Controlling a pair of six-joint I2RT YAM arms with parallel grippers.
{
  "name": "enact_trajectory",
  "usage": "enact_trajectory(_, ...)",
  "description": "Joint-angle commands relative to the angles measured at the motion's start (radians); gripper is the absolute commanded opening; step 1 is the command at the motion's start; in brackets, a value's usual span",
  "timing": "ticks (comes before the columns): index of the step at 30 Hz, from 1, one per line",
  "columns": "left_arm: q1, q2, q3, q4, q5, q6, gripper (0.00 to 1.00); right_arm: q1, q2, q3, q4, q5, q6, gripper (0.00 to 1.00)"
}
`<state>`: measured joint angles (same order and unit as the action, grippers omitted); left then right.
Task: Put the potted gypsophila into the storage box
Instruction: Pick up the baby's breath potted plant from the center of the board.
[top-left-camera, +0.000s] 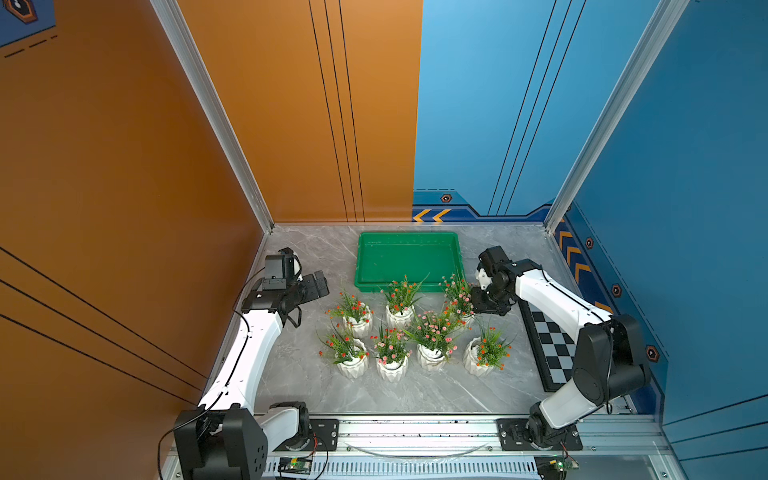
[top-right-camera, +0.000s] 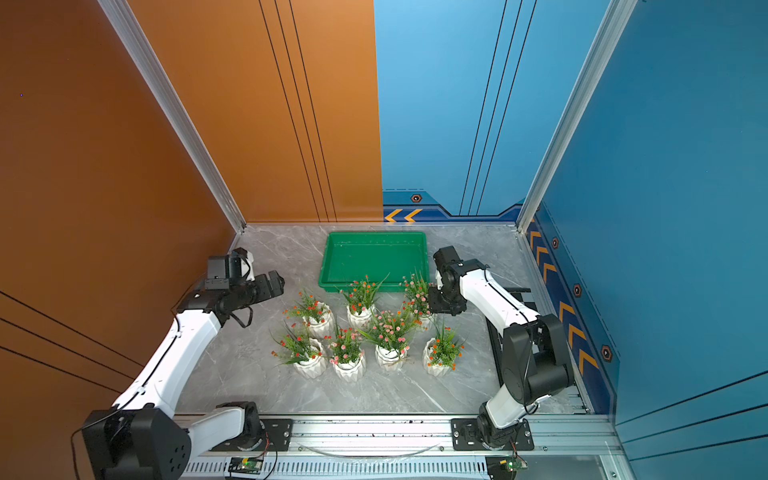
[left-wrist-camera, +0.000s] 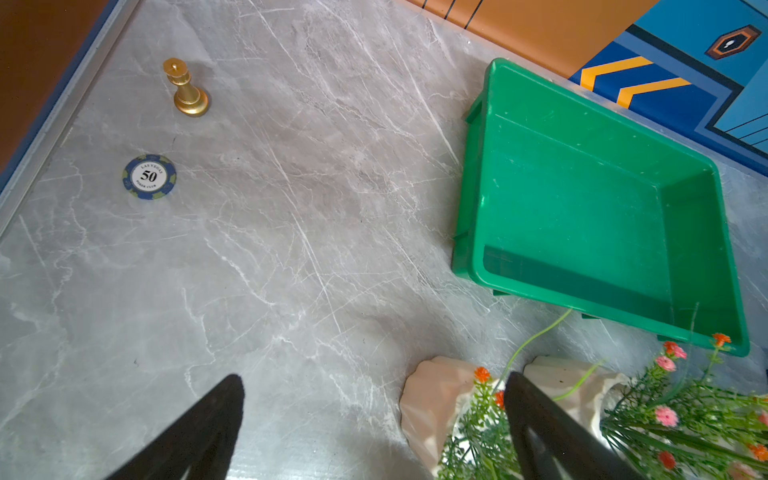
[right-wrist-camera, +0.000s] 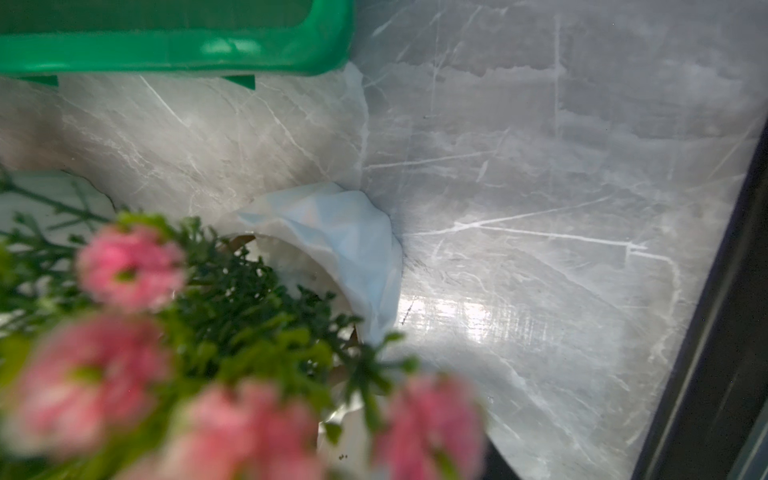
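Note:
Several potted gypsophila stand in two rows mid-table in both top views, such as the back-left one (top-left-camera: 358, 324) and the front-left one (top-left-camera: 352, 365). The green storage box (top-left-camera: 409, 237) (top-right-camera: 374, 236) lies empty just behind them. My right gripper (top-left-camera: 478, 301) (top-right-camera: 434, 301) is down at the back-right pink-flowered pot (top-left-camera: 466, 319). In the right wrist view that pot (right-wrist-camera: 353, 249) and its blurred pink flowers (right-wrist-camera: 129, 266) hide most of one jaw. My left gripper (top-left-camera: 318, 284) (left-wrist-camera: 374, 415) hovers open and empty, left of the pots. One of its fingers (left-wrist-camera: 540, 424) overlaps an orange-flowered pot (left-wrist-camera: 436, 399).
A black-and-grey checkered board (top-left-camera: 548, 340) lies along the right side under my right arm. A golden chess piece (left-wrist-camera: 187, 89) and a blue poker chip (left-wrist-camera: 149, 176) sit near the left wall. The box rim (left-wrist-camera: 473, 249) (right-wrist-camera: 166, 50) is close to the back row of pots.

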<state>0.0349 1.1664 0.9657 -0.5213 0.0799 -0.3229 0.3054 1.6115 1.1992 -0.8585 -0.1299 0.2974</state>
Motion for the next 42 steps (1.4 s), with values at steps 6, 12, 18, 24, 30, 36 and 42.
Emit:
enact_trajectory(6,-0.009,0.012,0.009,-0.020,-0.025,0.007,0.98,0.024,0.035,0.010,0.013,0.072,0.015,0.38)
enact_trajectory(12,-0.010,0.011,0.009,-0.019,-0.033,0.009,0.98,0.028,0.043,0.017,0.016,0.086,0.014,0.33)
enact_trajectory(18,-0.012,0.012,0.005,-0.019,-0.038,0.008,0.98,0.028,0.054,0.014,0.034,0.090,0.020,0.30)
enact_trajectory(24,-0.010,0.013,0.004,-0.020,-0.042,0.008,0.98,0.028,0.064,0.021,0.051,0.089,0.023,0.23)
enact_trajectory(30,-0.010,0.013,-0.002,-0.020,-0.048,0.008,0.98,0.028,0.073,0.023,0.060,0.091,0.022,0.20)
enact_trajectory(36,-0.011,0.012,-0.004,-0.020,-0.054,0.008,0.98,0.028,0.068,0.023,0.060,0.094,0.029,0.07)
enact_trajectory(42,-0.011,0.013,-0.003,-0.019,-0.055,0.008,0.98,0.028,0.053,0.027,0.056,0.080,0.030,0.02)
